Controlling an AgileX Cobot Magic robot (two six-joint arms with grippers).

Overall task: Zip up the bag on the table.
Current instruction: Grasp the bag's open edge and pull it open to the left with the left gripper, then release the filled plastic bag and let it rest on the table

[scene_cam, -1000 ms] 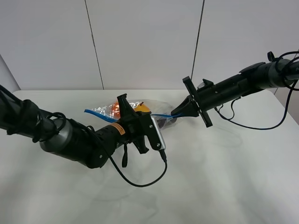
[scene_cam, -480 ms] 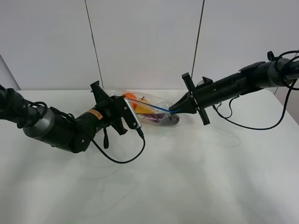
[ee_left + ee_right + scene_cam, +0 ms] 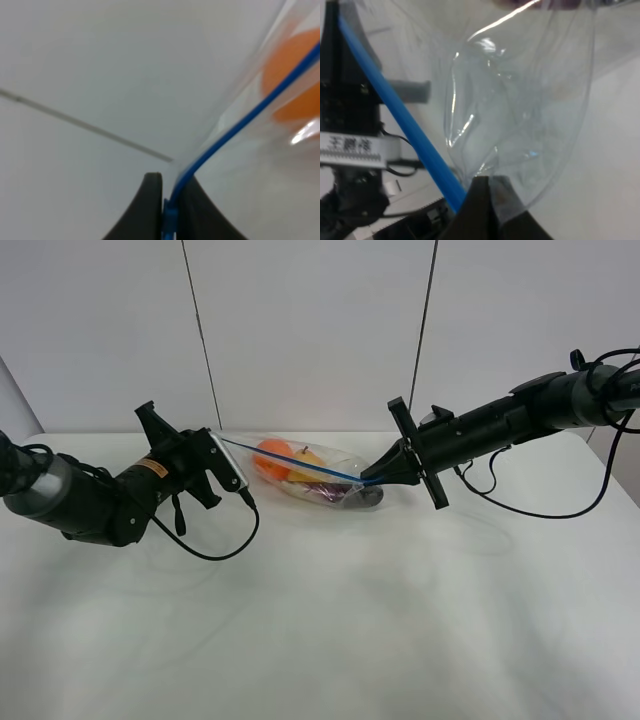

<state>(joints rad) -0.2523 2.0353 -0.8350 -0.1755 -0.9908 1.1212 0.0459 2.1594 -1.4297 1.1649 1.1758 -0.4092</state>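
The clear bag [image 3: 325,480] lies at the back middle of the white table [image 3: 330,620], with orange and yellow fruit inside. Its blue zipper strip [image 3: 290,464] is stretched taut between my two grippers. My left gripper [image 3: 217,440] is shut on the strip's left end; in the left wrist view the strip [image 3: 220,145] runs out from between the shut fingers [image 3: 150,210]. My right gripper [image 3: 372,478] is shut on the strip's right end; the right wrist view shows the strip [image 3: 400,120] and crinkled plastic [image 3: 520,120] at its fingers [image 3: 477,205].
A black cable [image 3: 215,545] loops from the left arm onto the table. Another cable [image 3: 540,508] hangs from the right arm. A grey panelled wall [image 3: 310,330] stands behind the table.
My left gripper has slid left along the zipper strip, from the bag's middle to its left end. The strip is now pulled straight. The right gripper has held still.
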